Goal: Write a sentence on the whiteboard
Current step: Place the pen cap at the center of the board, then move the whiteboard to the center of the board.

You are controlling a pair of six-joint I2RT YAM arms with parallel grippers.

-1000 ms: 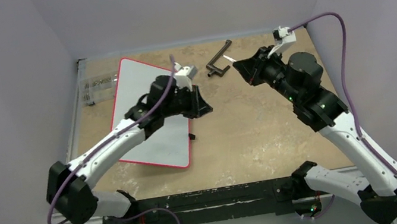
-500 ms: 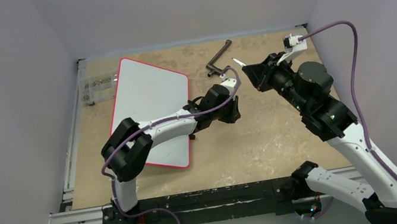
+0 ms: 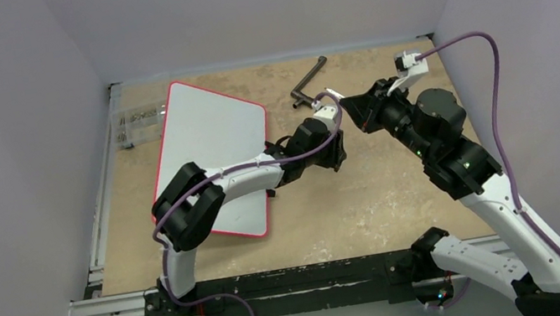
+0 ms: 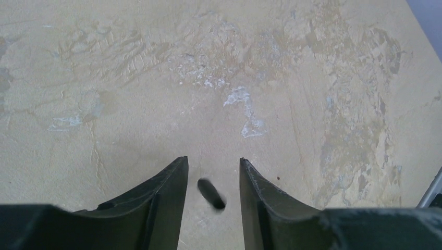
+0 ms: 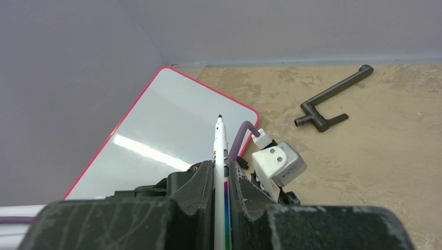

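Note:
The whiteboard (image 3: pixel 209 135) lies flat at the back left, white with a red rim, and its face (image 5: pixel 172 120) is blank. The sentence is not yet written. My right gripper (image 3: pixel 355 109) (image 5: pixel 221 162) is shut on a white marker (image 5: pixel 220 138), whose bare black tip points toward the board. My left gripper (image 3: pixel 337 153) (image 4: pixel 211 160) hangs over bare table just right of the board, close under the marker tip. It is open. A small dark cap (image 4: pixel 211 194), blurred, sits loose between its jaws without touching either finger.
A dark L-shaped metal handle (image 3: pixel 309 85) (image 5: pixel 328 101) lies at the back centre. A clear packet of small parts (image 3: pixel 137 121) rests at the table's left edge beside the board. Walls close in the back and both sides.
My left arm swung right, off the whiteboard and over to the bare table by the right gripper, and its jaws have parted. My right gripper shifted slightly toward the front, still holding the marker.

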